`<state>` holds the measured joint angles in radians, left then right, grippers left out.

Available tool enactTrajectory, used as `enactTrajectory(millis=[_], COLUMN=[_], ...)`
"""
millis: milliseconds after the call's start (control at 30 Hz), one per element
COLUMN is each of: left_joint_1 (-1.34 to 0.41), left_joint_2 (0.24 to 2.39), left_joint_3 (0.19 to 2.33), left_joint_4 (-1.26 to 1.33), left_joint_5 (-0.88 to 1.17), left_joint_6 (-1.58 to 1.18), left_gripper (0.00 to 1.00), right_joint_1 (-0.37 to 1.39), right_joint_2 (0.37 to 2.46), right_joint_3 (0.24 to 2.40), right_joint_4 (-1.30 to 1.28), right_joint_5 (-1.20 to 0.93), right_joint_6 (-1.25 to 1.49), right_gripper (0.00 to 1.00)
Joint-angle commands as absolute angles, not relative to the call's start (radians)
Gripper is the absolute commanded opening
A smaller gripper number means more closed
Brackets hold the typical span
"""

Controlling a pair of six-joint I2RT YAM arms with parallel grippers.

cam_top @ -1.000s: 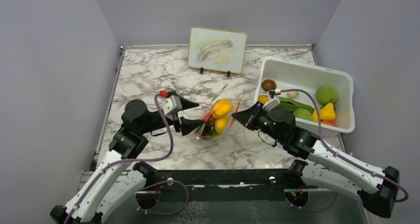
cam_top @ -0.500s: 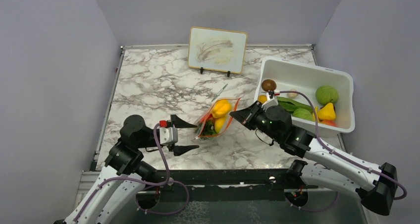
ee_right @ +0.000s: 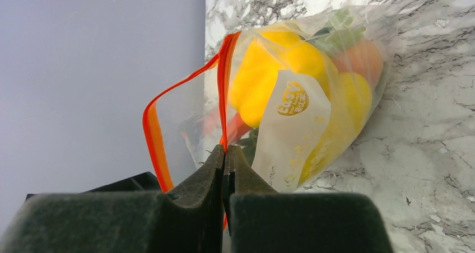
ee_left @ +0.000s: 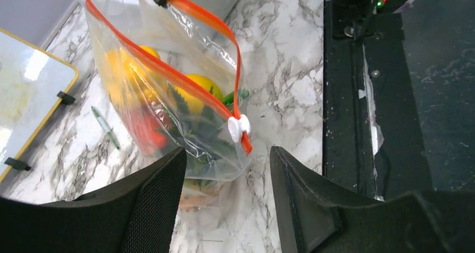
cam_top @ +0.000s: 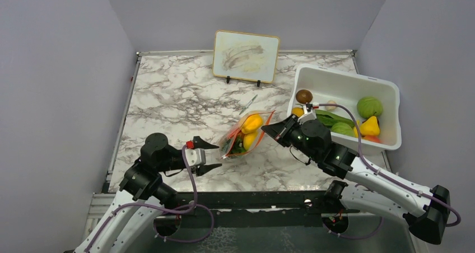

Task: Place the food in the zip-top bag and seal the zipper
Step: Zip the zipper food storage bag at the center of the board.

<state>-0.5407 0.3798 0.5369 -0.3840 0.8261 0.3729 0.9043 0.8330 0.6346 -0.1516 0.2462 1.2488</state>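
Left jaws, spread, had backed off the zip-top bag [ee_right: 291, 130] and lined up on its white slider [ee_left: 239, 129] while right jaws pinched the zipper [ee_right: 223, 96] end, so sealing looked next.

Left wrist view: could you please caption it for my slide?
Open left end effector faces the white slider on the unsealed zip-top bag.

Your zip-top bag [cam_top: 244, 135] sits on the table [cam_top: 168, 90], food [cam_top: 251, 122] inside, between the left gripper [cam_top: 218, 155] and right gripper [cam_top: 263, 131]. Behind it lies the pen [cam_top: 248, 104], then the board [cam_top: 246, 56]. The bin [cam_top: 347, 76] stands to its right.
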Motion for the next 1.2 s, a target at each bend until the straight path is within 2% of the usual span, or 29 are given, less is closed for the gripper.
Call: enactTrajectory(millis=[0,233,333,533,600,700,800,933,1033,1167], left_joint_1=[-0.544,-0.544,-0.543,-0.543,-0.544,-0.543,-0.543,-0.543,-0.543,-0.543], left_joint_2=[0.373,0.397,0.422,0.445,0.440,0.437,0.433,0.424,0.418,0.398], left_joint_3=[0.512,0.441,0.420,0.414,0.418,0.415,0.412,0.409,0.399,0.384], left_joint_4=[-0.358,-0.174,-0.093,-0.059,-0.048,-0.030,-0.022,0.013,0.051,0.063], left_joint_5=[0.769,0.793,0.796,0.779,0.781,0.802,0.813,0.819,0.841,0.840], left_joint_6=[0.400,0.297,0.265,0.268,0.263,0.248,0.239,0.206,0.182,0.181], left_gripper=[0.58,0.53,0.47,0.12,0.00,0.00,0.00,0.00,0.00,0.00], right_joint_1=[0.911,0.911,0.911,0.911,0.911,0.911,0.910,0.911,0.911,0.911], right_joint_2=[0.835,0.841,0.839,0.818,0.778,0.706,0.637,0.573,0.575,0.662], right_joint_3=[0.642,0.639,0.648,0.632,0.627,0.626,0.636,0.674,0.686,0.785], right_joint_4=[-0.135,-0.126,-0.136,-0.146,-0.149,-0.174,-0.186,-0.172,-0.147,-0.211], right_joint_5=[0.275,0.258,0.256,0.235,0.227,0.195,0.122,-0.087,-0.242,-0.353], right_joint_6=[1.276,1.278,1.273,1.171,1.050,0.808,0.577,0.250,0.086,-0.085], right_gripper=[0.01,0.01,0.01,0.02,0.13,0.29,0.37,0.42,0.50,0.49])
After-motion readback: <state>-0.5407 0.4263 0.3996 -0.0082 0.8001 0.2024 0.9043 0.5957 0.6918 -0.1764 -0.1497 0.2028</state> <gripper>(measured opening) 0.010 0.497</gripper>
